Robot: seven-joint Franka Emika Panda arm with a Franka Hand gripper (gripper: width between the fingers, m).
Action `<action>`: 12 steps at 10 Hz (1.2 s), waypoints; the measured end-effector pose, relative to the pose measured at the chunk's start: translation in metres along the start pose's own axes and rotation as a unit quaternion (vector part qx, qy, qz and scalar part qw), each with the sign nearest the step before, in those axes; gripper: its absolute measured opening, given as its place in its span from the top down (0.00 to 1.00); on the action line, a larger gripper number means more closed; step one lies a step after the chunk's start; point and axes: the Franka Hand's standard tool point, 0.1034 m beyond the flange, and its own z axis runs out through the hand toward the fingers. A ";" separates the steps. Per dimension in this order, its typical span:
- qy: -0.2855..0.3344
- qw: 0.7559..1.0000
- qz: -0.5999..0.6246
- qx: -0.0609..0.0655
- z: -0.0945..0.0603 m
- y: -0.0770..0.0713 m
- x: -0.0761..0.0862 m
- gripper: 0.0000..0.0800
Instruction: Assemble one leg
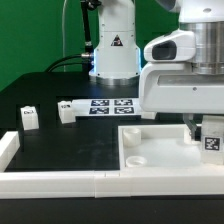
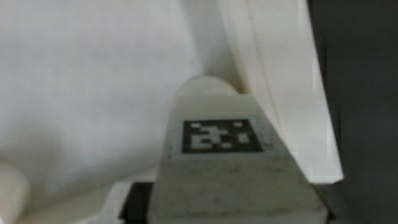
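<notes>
My gripper (image 1: 204, 128) hangs at the exterior view's right and is shut on a leg (image 1: 211, 139), a small white post with a black-and-white marker on its face. The leg stands upright over the right edge of the large flat white square panel (image 1: 160, 152), close to the panel's surface. In the wrist view the same leg (image 2: 222, 150) fills the lower middle, with a dark finger (image 2: 141, 200) against its side, and the white panel (image 2: 89, 90) lies beneath. Whether the leg touches the panel cannot be told.
Two more loose legs (image 1: 30, 117) (image 1: 67, 110) lie on the black table at the exterior view's left. The marker board (image 1: 108, 104) lies behind them near the arm's base (image 1: 113, 55). A long white strip (image 1: 60, 181) borders the front and left.
</notes>
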 end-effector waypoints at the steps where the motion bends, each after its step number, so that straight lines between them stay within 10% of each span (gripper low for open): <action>1: 0.003 0.999 0.052 0.000 0.000 0.001 0.000 0.64; 8: -0.006 0.968 0.253 0.007 0.001 0.003 -0.001 0.63; 9: -0.006 0.968 0.252 0.007 0.001 0.002 -0.002 0.38; 12: -0.006 0.995 0.101 0.007 0.002 0.000 -0.004 0.20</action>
